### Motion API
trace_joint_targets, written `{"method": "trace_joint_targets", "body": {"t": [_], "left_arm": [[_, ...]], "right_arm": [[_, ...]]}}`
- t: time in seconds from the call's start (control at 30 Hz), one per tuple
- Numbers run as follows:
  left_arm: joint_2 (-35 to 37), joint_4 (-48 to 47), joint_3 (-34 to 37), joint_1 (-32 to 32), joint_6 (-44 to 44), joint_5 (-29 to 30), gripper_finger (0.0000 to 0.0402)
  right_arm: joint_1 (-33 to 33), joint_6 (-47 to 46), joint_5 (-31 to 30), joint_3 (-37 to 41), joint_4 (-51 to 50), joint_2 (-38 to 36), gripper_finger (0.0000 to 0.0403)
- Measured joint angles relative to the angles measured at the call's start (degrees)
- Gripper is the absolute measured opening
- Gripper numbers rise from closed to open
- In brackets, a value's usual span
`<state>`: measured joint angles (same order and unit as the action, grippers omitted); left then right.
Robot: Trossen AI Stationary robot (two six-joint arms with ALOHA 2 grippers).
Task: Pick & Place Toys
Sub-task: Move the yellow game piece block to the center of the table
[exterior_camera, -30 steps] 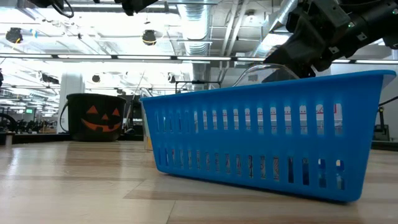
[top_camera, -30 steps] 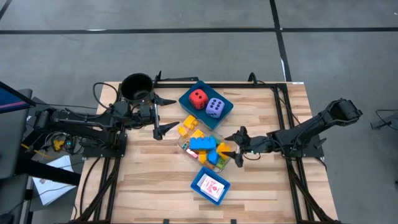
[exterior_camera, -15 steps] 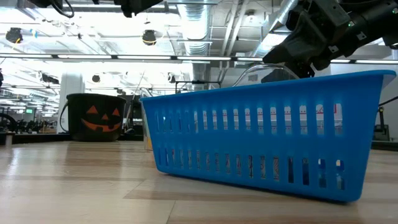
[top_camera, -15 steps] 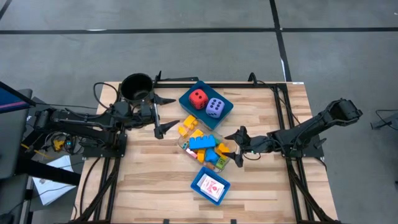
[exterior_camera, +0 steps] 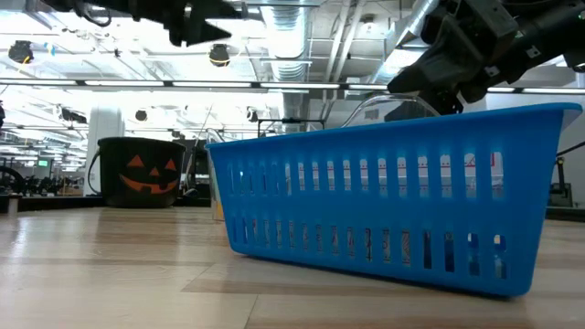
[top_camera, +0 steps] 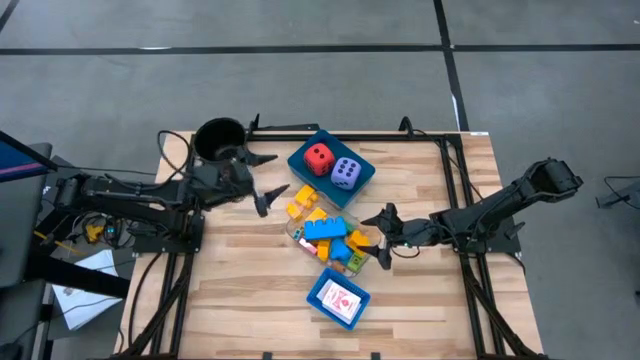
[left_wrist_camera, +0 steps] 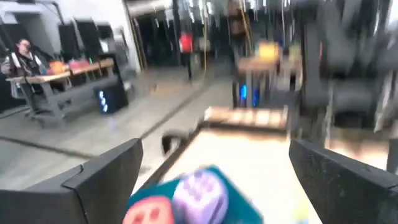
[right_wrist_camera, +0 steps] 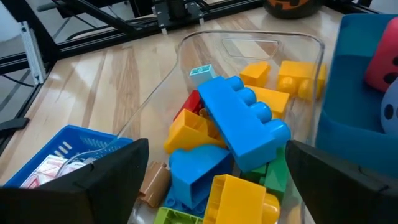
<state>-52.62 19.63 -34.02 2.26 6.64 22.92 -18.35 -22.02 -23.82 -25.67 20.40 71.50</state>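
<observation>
The toys are in three places. Bricks in yellow, blue, green and red fill a clear tub (top_camera: 325, 235) at mid-table, with a large blue brick (right_wrist_camera: 245, 121) on top. A red die (top_camera: 318, 157) and a lavender die (top_camera: 346, 172) sit in a blue tray (top_camera: 362, 182) behind it. White cards (top_camera: 340, 299) lie in a blue basket (top_camera: 318, 290) near the front. My right gripper (top_camera: 374, 240) stands open just right of the tub, pointing at the bricks (right_wrist_camera: 217, 146). My left gripper (top_camera: 272, 182) hangs open left of the dice tray, above the table (left_wrist_camera: 214, 149).
A dark round pot (top_camera: 219, 140) with a pumpkin face (exterior_camera: 142, 174) stands at the far left corner, close behind my left arm. A black frame rail (top_camera: 350, 135) runs along the far edge and down the right side. Bare wood lies at the front left.
My left gripper has swung toward the dice tray and dipped a little, still open. It now shows lower in the low view. My right gripper has stayed beside the tub. A few bricks by it have shifted a little.
</observation>
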Motion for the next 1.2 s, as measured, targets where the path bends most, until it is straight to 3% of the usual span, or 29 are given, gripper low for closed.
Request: {"method": "trace_joint_targets", "body": {"t": [0.23,0.63,0.77,0.93,1.03,1.2], "left_arm": [[0.03,-22.11,0.01,-0.05,2.07,-0.96,0.039],[-0.14,-37.89,0.47,1.61,-10.25,1.81,0.0354],[-0.24,-31.97,6.12,3.26,-11.25,5.39,0.033],[-0.26,-14.66,15.1,6.21,-8.69,5.6,0.0277],[-0.26,-5.95,18.63,8.05,-8.65,3.94,0.0221],[-2.08,-1.38,21.2,10.97,-8.65,-2.26,0.0077]], "right_arm": [[-1.68,0.0,0.18,0.0,-0.23,-1.34,0.0368],[-5.42,1.66,-0.17,0.0,-0.66,-7.04,0.0368],[-6.15,1.93,-0.21,0.0,-0.65,-8.13,0.0368],[-6.44,2.54,-0.21,0.0,-0.68,-9.04,0.0368],[-6.44,2.56,-0.21,0.0,-0.66,-9.03,0.0368],[-6.42,2.56,-0.22,0.0,-0.68,-9.01,0.0368]]}}
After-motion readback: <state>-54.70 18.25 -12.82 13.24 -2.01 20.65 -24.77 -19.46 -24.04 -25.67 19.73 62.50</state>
